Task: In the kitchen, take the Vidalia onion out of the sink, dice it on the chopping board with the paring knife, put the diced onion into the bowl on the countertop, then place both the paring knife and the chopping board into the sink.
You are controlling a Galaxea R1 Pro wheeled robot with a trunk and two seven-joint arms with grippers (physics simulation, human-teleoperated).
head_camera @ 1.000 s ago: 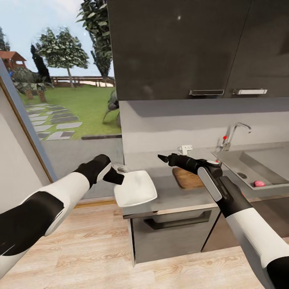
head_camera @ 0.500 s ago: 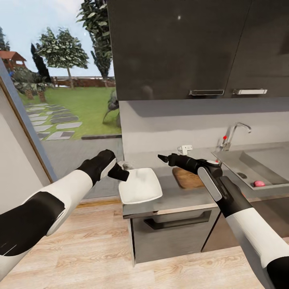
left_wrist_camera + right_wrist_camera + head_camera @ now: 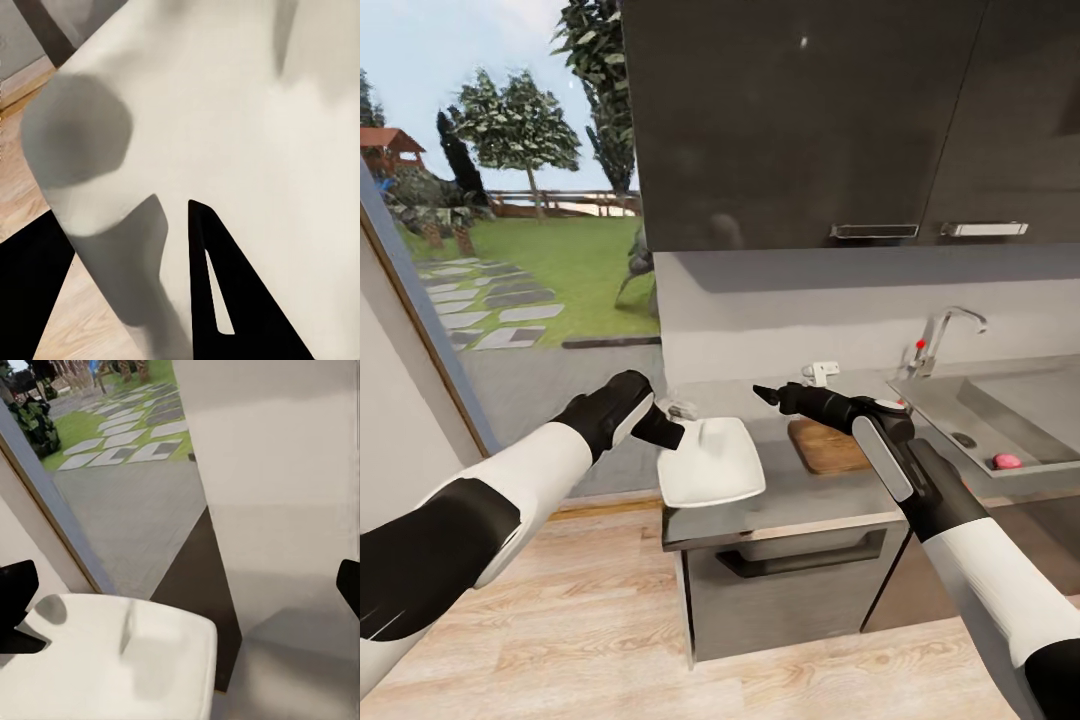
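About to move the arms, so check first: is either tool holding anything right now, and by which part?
The left tool grips the white bowl by its far-left rim, over the countertop corner. The right tool holds nothing, its jaws open above the counter.

Glossy black upper cabinets (image 3: 840, 120) with two chrome handles (image 3: 874, 231) along lower edge. Grey backsplash (image 3: 800, 305) beneath. Dark lower cabinet (image 3: 790, 580) with recessed pull under worktop's left end. Light wood floor (image 3: 590, 640). Large window (image 3: 510, 200) at left: lawn, stepping stones, trees, wooden fence, pale blue sky, daylight.
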